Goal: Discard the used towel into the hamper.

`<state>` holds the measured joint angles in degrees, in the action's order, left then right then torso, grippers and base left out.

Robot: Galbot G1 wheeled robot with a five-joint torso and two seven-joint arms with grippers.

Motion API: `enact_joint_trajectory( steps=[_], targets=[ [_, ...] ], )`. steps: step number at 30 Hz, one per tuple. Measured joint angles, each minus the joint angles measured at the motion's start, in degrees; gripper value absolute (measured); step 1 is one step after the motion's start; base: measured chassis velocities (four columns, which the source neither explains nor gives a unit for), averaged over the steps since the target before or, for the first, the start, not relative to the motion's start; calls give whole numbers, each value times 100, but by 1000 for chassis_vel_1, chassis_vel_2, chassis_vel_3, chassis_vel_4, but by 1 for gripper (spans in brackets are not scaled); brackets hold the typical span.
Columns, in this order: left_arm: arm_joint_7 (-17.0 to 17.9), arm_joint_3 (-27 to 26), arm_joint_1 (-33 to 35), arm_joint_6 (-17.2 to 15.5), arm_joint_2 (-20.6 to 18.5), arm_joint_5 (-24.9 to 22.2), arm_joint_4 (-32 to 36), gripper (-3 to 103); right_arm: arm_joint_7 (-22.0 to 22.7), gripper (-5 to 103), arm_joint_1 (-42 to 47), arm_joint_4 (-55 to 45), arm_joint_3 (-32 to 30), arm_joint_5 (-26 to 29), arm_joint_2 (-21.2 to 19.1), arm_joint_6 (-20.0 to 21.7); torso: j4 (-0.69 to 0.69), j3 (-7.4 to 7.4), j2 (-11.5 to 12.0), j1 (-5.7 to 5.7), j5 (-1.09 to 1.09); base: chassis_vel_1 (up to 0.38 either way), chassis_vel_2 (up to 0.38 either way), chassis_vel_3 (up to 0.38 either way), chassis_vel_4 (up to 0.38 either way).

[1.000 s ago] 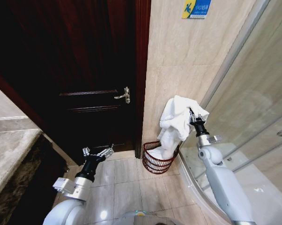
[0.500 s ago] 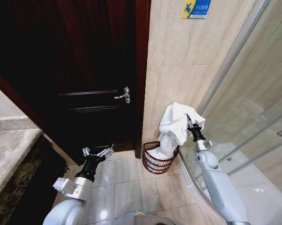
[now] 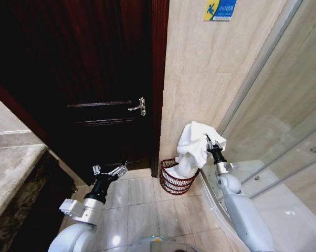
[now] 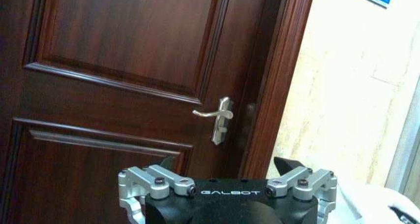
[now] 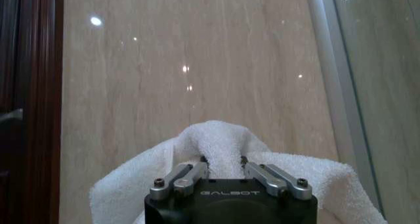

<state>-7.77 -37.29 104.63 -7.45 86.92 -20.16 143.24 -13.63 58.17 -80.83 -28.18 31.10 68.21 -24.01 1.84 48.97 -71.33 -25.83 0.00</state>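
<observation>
A white towel (image 3: 192, 147) hangs from my right gripper (image 3: 209, 143), which is shut on a fold of it near the top. Its lower end drops inside the hamper (image 3: 175, 181), a low reddish-brown open-weave basket on the floor in the corner by the door frame. In the right wrist view the towel (image 5: 223, 152) bulges up between the fingers (image 5: 190, 172) of the right gripper (image 5: 223, 165). My left gripper (image 3: 109, 170) hangs low at the left in front of the dark door, open and holding nothing; it appears as the left gripper (image 4: 226, 170) in the left wrist view.
A dark wooden door (image 3: 95, 79) with a metal lever handle (image 3: 138, 107) fills the left. Beige tiled wall (image 3: 210, 68) stands behind the hamper. A glass shower screen (image 3: 284, 121) with a curved base runs along the right. A stone countertop (image 3: 11, 168) sits at far left.
My right gripper has come down and slightly left with the towel, so more of the towel now sits in the hamper. The left arm has not moved.
</observation>
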Motion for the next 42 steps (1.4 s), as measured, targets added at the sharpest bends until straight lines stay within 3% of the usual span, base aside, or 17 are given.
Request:
enact_joint_trajectory(
  steps=[42],
  targets=[
    [0,0,0,0,0,0,0,100,-424,15,-636,2351,517,-412,370,-555,0,0,0,0,-1,0,0,0,0]
  ],
)
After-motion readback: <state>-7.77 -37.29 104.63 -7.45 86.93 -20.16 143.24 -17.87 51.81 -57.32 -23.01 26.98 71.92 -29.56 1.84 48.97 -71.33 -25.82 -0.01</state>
